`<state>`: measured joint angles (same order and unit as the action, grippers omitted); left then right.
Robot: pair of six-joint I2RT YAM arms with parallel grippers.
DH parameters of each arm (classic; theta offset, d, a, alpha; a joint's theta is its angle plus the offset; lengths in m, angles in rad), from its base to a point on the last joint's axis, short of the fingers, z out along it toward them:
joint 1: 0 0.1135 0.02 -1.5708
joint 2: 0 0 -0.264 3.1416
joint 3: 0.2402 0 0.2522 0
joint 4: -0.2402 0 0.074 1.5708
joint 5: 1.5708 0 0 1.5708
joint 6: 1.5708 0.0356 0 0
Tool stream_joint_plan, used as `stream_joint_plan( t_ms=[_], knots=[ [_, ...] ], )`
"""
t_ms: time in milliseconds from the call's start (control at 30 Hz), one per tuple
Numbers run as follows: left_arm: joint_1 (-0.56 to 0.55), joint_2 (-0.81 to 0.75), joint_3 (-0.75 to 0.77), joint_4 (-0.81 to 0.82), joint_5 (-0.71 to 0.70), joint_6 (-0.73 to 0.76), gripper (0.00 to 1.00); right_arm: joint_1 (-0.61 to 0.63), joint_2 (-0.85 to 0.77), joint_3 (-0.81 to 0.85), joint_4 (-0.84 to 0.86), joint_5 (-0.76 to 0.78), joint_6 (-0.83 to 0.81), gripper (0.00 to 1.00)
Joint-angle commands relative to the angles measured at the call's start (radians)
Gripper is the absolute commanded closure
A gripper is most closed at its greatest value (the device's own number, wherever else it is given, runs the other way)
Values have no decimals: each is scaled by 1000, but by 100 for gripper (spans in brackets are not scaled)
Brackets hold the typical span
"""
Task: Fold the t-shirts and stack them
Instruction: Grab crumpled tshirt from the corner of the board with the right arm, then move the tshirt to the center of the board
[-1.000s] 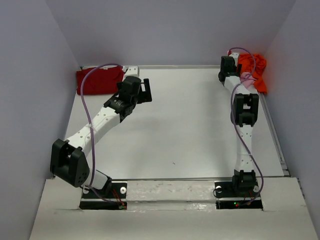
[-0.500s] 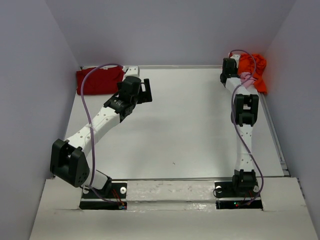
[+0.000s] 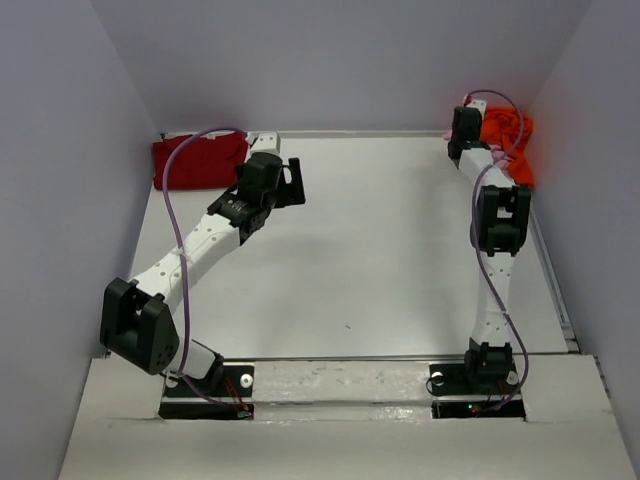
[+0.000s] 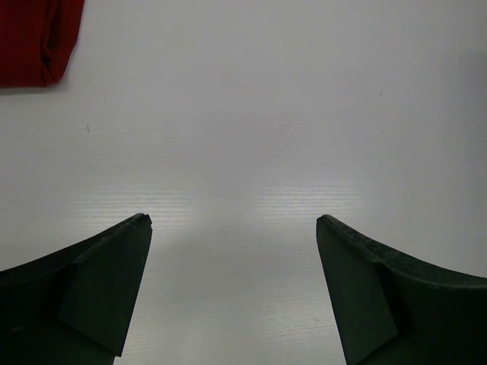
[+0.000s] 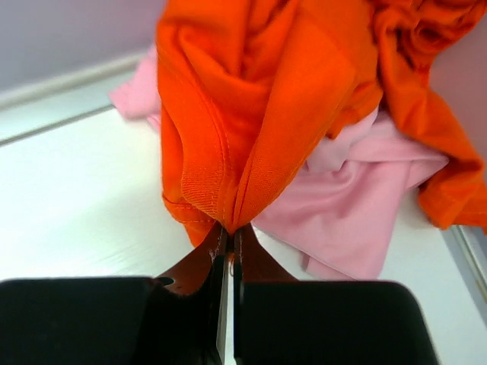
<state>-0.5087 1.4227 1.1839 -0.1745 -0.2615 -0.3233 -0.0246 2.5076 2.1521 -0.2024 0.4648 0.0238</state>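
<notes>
**Right gripper [image 5: 227, 232] pinches the orange shirt [image 5: 259, 99] at the far right corner of the surface [image 3: 380, 260].**

Nearer the bases, the left gripper [image 4: 233, 228] hangs wide open and empty above smooth white board. The dark red shirt [image 3: 198, 160] lies beyond it in a flat, squared bundle at the far left corner. At far right, the jaws are clamped shut on a doubled, stitched hem of the orange knit, which is heaped in soft folds over the crumpled pale pink shirt [image 5: 358, 205]. The step seems to call for a slow draw towards the open middle, so the limp pink cloth is not dragged along and the thin pinch does not slip.
</notes>
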Motion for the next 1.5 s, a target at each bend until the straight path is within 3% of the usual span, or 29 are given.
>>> stream_joint_plan(
  t_ms=[0,200,433,567,767,967,1133,1467],
  knots=[
    [4,-30,-6,33,14,0,1,25,-220,-6,20,-86,24,100],
    [15,-44,-6,38,25,-3,1,77,-488,-41,-11,-185,64,100],
    [18,-45,-4,43,50,12,1,255,-783,-90,-35,-196,24,100],
    [16,-56,-9,44,24,16,1,325,-895,-69,-110,-303,70,100],
    [16,-56,-13,49,11,13,1,354,-918,100,-264,-498,139,100],
    [16,-59,-18,52,7,13,1,364,-928,138,-295,-517,172,100],
    [16,-65,-21,55,-5,15,1,364,-972,-24,-299,-460,180,100],
    [15,-62,-15,47,-2,18,1,364,-1128,-688,-256,-174,217,100]
  ],
)
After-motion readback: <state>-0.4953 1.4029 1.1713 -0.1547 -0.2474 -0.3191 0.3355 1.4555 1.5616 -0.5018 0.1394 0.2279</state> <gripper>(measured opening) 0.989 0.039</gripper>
